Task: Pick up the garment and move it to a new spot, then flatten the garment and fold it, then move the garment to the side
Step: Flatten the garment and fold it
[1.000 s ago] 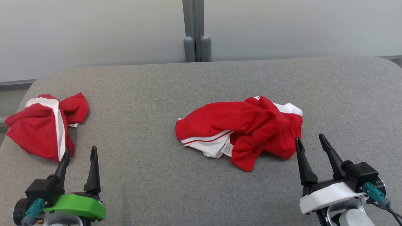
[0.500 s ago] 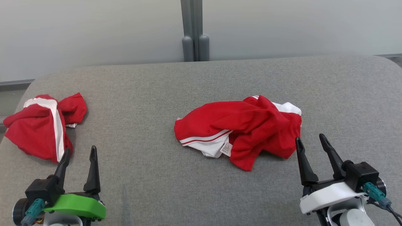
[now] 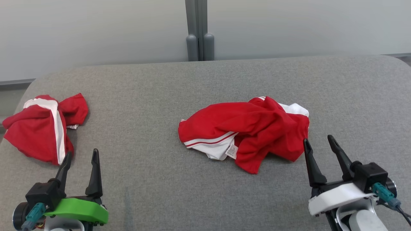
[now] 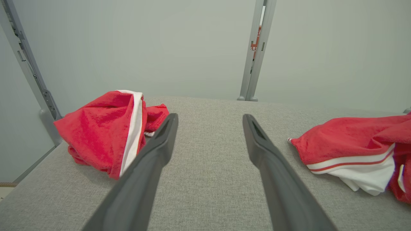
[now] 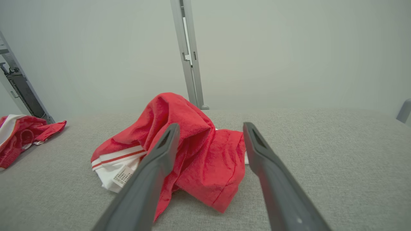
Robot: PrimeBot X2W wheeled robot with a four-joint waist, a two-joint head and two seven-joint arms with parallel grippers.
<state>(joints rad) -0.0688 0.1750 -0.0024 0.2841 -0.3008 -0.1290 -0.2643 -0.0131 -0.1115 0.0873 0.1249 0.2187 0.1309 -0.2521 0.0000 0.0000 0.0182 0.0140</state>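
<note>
**Desk:** Where does the garment point(image 3: 244, 134) lie?

**Photographer:** Crumpled near the middle of the grey fabric tabletop point(image 3: 154, 96), slightly toward the robot's right. It is red with white trim, and a small label shows at its near edge.

**Desk:** And the end effectors?

**Photographer:** The right end effector point(image 3: 318, 139) hovers just beside the garment's near right edge, fingers spread apart and gripping nothing. The left end effector point(image 3: 82, 153) sits at the near left, equally wide and empty. Its tips are close to a second garment point(image 3: 41, 128), a red-and-white bundle by the tabletop's left edge.

**Desk:** Behind them?

**Photographer:** A pale wall, with a grey post point(image 3: 198, 32) at the tabletop's far edge.
</note>
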